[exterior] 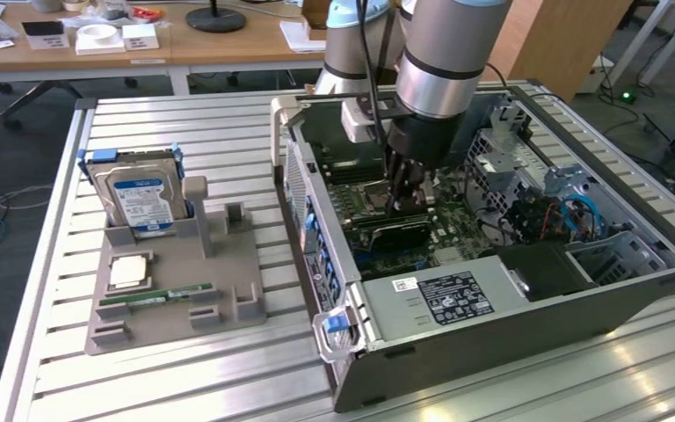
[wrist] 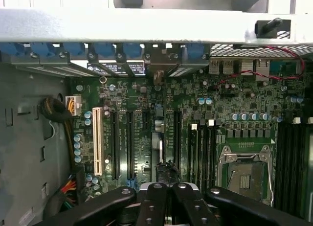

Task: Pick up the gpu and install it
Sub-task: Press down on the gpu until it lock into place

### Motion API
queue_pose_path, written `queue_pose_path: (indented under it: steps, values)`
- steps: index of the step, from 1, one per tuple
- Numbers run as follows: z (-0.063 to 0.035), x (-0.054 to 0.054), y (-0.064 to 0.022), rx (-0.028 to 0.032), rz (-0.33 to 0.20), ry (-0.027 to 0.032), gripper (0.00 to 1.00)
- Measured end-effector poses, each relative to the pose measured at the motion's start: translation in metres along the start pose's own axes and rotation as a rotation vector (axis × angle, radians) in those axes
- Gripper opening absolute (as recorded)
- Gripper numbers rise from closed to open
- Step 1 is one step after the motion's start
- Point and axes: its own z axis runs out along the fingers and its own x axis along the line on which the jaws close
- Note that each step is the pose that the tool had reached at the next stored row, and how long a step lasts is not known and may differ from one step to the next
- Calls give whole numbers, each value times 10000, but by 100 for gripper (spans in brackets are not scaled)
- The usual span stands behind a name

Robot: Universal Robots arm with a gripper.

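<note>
GPU card [exterior: 399,231] stands on its edge just under the closed gripper [exterior: 410,204], down inside the computer case [exterior: 455,303], so I think pushing it straight down, not tilted, would seat it well.

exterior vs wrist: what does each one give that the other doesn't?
Exterior alone: the tray beside the case with the blue-labelled hard drive standing upright, the green memory stick lying flat, and the arm reaching down into the open computer case; the gpu stands on edge on the board under the gripper. Wrist alone: the expansion slots, the white slot, the empty CPU socket close up. Both: the motherboard, and the gripper shut.
</note>
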Motion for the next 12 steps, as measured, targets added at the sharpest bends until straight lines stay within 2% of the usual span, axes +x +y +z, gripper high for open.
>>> queue_pose_path:
  steps: [1, 2, 12]
  values:
    - [12, -3, -1, 0, -2, 0, 11]
    - [80, -3, 2, 0, 1, -1, 11]
    - [82, -5, 14, 1, 3, -1, 11]
